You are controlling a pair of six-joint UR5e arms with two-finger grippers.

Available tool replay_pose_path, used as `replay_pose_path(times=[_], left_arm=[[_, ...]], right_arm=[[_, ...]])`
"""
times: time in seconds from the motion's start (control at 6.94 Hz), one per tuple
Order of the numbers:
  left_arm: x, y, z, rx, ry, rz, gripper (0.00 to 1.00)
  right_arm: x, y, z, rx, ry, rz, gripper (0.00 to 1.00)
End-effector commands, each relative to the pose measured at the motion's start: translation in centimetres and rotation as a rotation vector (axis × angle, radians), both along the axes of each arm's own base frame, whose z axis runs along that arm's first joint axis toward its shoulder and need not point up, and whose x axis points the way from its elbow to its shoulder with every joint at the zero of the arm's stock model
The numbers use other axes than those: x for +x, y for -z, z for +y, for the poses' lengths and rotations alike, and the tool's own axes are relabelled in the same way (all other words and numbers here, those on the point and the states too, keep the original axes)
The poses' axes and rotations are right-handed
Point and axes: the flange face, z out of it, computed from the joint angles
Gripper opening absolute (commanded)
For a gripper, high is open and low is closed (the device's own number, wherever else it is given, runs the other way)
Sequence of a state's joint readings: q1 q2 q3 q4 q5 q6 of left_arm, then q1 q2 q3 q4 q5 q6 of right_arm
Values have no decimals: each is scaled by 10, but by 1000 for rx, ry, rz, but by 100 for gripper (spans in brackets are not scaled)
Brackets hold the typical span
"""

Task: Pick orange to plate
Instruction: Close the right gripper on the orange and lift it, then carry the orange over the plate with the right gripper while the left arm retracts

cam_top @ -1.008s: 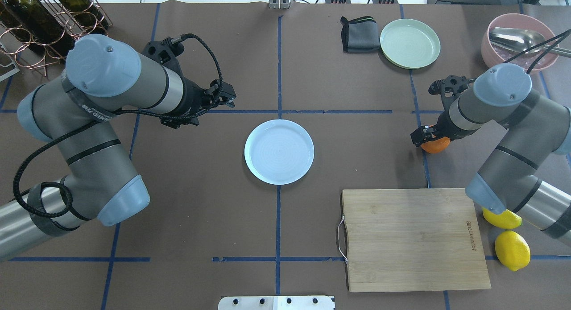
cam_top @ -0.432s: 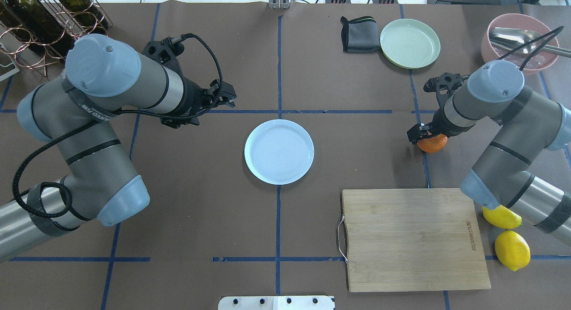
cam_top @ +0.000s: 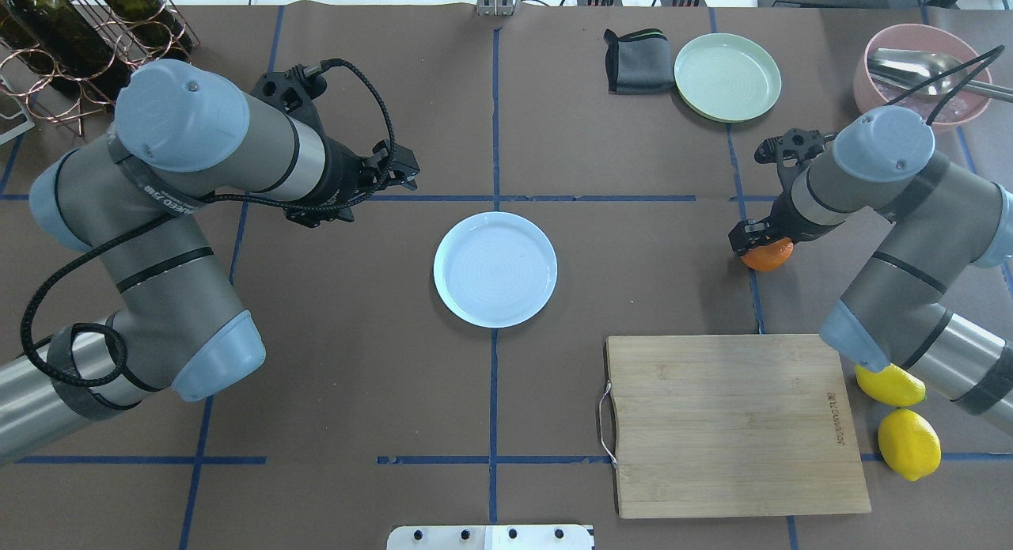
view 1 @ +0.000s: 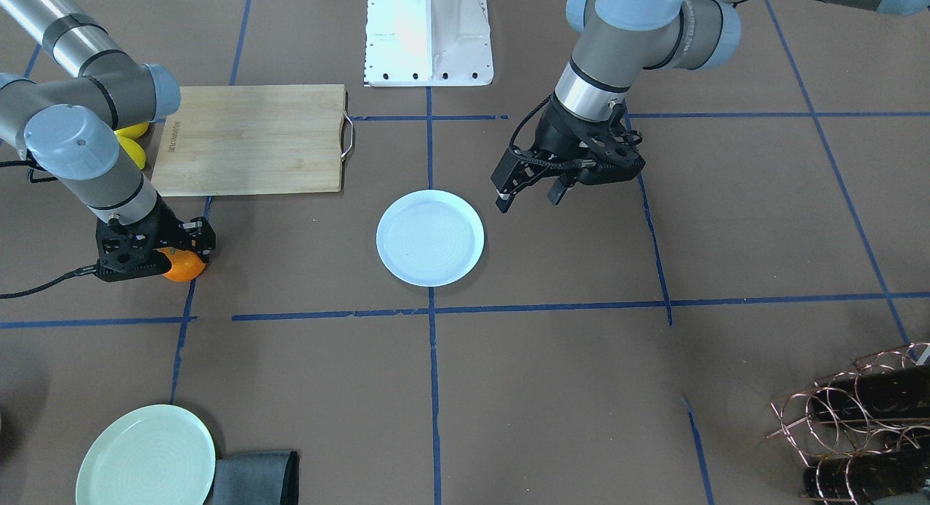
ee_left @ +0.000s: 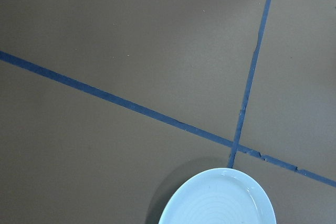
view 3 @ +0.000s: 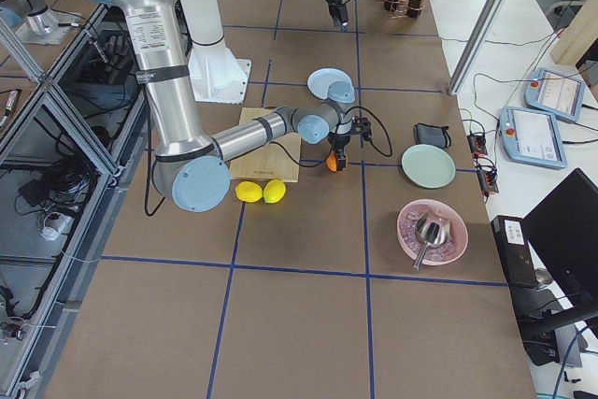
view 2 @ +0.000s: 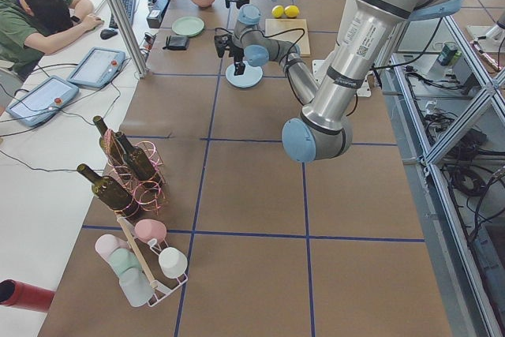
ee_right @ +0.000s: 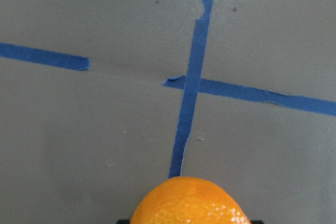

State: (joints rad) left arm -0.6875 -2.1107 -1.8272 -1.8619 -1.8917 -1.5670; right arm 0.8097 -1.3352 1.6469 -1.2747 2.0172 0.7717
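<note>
The orange (cam_top: pixel 769 256) sits low over the brown table at the right, on a blue tape line. My right gripper (cam_top: pixel 758 240) is closing on the orange from above, and the fruit fills the bottom of the right wrist view (ee_right: pixel 189 203). The pale bluish-white plate (cam_top: pixel 495 269) lies empty at the table's centre, well to the left of the orange. My left gripper (view 1: pixel 527 192) hovers open and empty beside the plate's far left rim, and the plate (ee_left: pixel 220 200) shows at the bottom of the left wrist view.
A wooden cutting board (cam_top: pixel 736 423) lies near the front right, with two yellow lemons (cam_top: pixel 908 443) beside it under my right arm. At the back right are a pale green plate (cam_top: pixel 727 77), a grey cloth (cam_top: pixel 637 59) and a pink bowl (cam_top: pixel 922 67) with a spoon. A wine rack (cam_top: pixel 79 36) stands back left.
My right arm has shifted slightly left and toward the table's back, and the orange has moved a little left with the gripper. The left arm has not moved.
</note>
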Motion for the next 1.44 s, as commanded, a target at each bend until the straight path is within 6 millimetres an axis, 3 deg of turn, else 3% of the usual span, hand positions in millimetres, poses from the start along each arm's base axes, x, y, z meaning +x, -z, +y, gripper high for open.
replay_pose_path(times=[0.0, 0.14, 0.29, 0.58, 0.72, 0.86, 1.01, 1.3], left_arm=[[-26, 4, -15, 45, 13, -37, 100], [-33, 2, -15, 90, -25, -98, 100], [-52, 2, -23, 153, -54, -158, 100], [-111, -34, -39, 233, -144, -236, 100], [-154, -61, -55, 270, -176, -274, 100], [-198, -88, -69, 279, -195, -339, 100], [-227, -112, -77, 311, -269, -429, 100], [-272, -152, -80, 371, -339, -512, 100]], right_arm=[[13, 36, -2, 28, -16, -50, 0], [17, 54, -5, 32, -12, -87, 0], [10, 83, -13, 46, -15, -130, 0], [-32, 158, -21, -11, -82, -205, 0], [-65, 207, -22, -53, -110, -213, 0], [-107, 236, -18, -49, -142, -207, 0], [-162, 259, -8, -41, -170, -185, 0], [-248, 282, 17, -21, -169, -130, 0]])
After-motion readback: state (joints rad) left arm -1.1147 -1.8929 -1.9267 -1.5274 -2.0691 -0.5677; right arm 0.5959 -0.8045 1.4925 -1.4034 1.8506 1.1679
